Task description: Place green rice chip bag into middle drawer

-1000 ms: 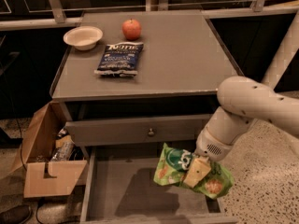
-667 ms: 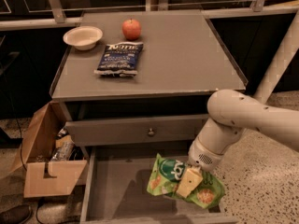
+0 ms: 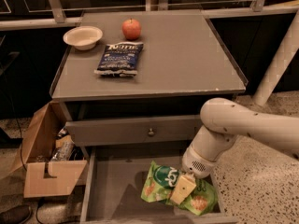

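Your gripper (image 3: 183, 191) sits low inside the middle drawer (image 3: 117, 188), clamped on the green rice chip bag (image 3: 162, 177). The bag is tilted, in the drawer's right half.

My arm (image 3: 261, 127) stretches in from the right edge of the view, the pale forearm running leftward to a rounded elbow (image 3: 224, 118). There it bends and turns steeply downward. The wrist (image 3: 201, 158) points down and a little to the left. My gripper (image 3: 183, 189) sits low over the right half of the middle drawer (image 3: 117, 190), with one tan finger (image 3: 184, 186) showing on top, pinched onto the green rice chip bag (image 3: 161, 177).
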`<state>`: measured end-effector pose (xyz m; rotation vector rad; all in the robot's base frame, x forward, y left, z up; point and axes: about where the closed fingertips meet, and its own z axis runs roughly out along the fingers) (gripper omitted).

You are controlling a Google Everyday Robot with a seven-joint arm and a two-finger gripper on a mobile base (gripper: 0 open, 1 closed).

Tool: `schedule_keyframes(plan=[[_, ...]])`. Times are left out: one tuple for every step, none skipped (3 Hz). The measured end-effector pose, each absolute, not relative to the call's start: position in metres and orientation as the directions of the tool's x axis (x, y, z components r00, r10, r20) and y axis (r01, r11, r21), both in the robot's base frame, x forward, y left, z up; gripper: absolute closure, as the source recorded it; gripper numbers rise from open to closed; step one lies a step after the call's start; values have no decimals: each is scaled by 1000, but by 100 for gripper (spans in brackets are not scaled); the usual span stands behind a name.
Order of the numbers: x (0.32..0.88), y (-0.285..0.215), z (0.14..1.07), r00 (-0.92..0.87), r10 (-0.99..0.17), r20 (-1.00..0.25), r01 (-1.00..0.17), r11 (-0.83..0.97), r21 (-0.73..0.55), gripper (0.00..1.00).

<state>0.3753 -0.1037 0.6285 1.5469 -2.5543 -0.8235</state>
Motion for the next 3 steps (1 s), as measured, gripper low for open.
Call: schedule_keyframes(plan=[[373,-51,594,-489,-832,-261,-812,325,485,100],[373,-51,594,-490,-832,-262,-812,325,485,100],[371,-44,584,-504,-823,-263,-793,320,519,100]])
